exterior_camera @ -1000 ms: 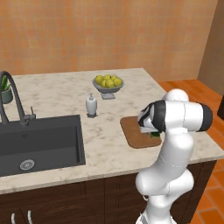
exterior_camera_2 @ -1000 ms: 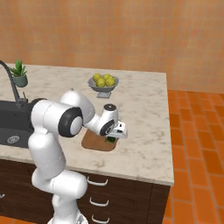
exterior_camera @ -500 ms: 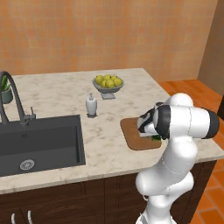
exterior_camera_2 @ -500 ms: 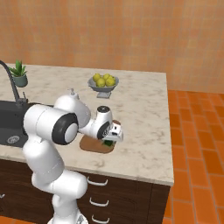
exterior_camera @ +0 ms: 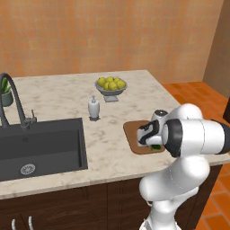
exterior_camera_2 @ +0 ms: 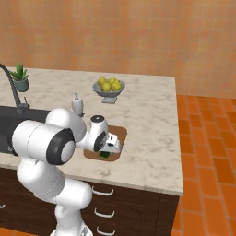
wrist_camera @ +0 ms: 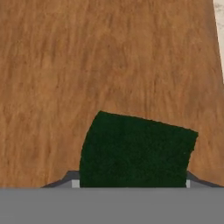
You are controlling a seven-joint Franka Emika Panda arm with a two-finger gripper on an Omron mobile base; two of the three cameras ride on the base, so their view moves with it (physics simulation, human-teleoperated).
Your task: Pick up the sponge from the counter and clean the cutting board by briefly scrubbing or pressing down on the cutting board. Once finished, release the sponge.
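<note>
Over cutting board [wrist_camera: 109, 57], pincer [wrist_camera: 131, 183] clamping sponge [wrist_camera: 135, 151]

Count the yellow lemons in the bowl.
5 round yellow lemons show, heaped in the grey footed bowl on the beige marble counter behind the white soap dispenser; others may hide underneath.

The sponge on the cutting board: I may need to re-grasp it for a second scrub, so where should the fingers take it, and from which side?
Take the sponge across its two long side faces, coming straight down from above. It is a low block lying flat on the cutting board, so only its sides offer opposing faces. The gripper already sits over it this way, probably closed on it.
</note>
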